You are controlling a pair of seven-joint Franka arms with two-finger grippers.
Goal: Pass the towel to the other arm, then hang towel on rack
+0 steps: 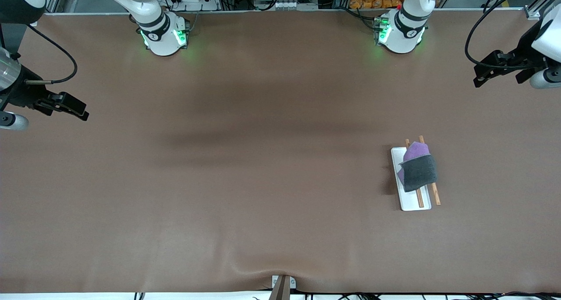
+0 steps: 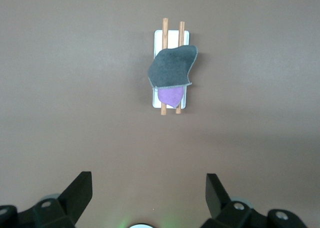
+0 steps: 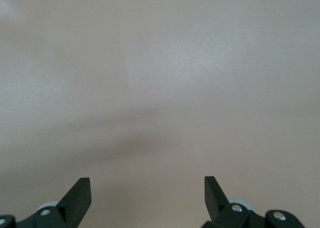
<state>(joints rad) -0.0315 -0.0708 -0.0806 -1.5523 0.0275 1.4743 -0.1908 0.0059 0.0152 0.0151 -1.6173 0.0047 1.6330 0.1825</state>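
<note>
The towel point(image 1: 418, 167), dark grey with a purple face showing, is draped over the two brown rods of the rack point(image 1: 414, 202), whose white tray base stands toward the left arm's end of the table. Both also show in the left wrist view: the towel point(image 2: 172, 68) and the rack point(image 2: 157, 37). My left gripper point(image 1: 482, 74) is open and empty, raised at the left arm's end of the table, well apart from the rack; it also shows in its wrist view point(image 2: 148, 190). My right gripper point(image 1: 74, 107) is open and empty, raised at the right arm's end; its wrist view point(image 3: 147, 190) shows only bare table.
The brown table mat point(image 1: 245, 195) covers the whole surface. A small metal bracket point(image 1: 282, 284) sits at the table edge nearest the front camera. Both arm bases point(image 1: 164, 35) stand along the edge farthest from the front camera.
</note>
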